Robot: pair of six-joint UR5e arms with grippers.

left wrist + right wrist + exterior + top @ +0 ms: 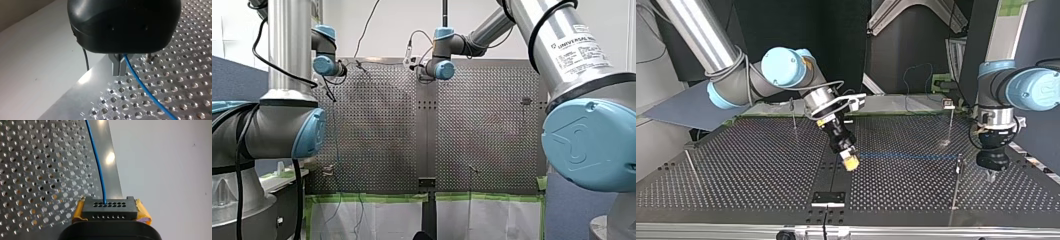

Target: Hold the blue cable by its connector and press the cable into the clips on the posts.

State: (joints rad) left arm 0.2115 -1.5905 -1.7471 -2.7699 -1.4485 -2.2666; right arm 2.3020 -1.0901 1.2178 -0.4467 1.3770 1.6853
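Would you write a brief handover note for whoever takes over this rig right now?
Right gripper: shut on the connector, yellow pads on either side, above the middle of the table.
Left gripper: metal fingers shut on the blue cable, beside the post at the top view's right.
Done: the cable is held and stretched between both grippers.
Left: pressing it into the clips; no view shows it seated in one.

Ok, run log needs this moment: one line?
right tool shut on connector; left tool shut on blue cable; cable runs between them
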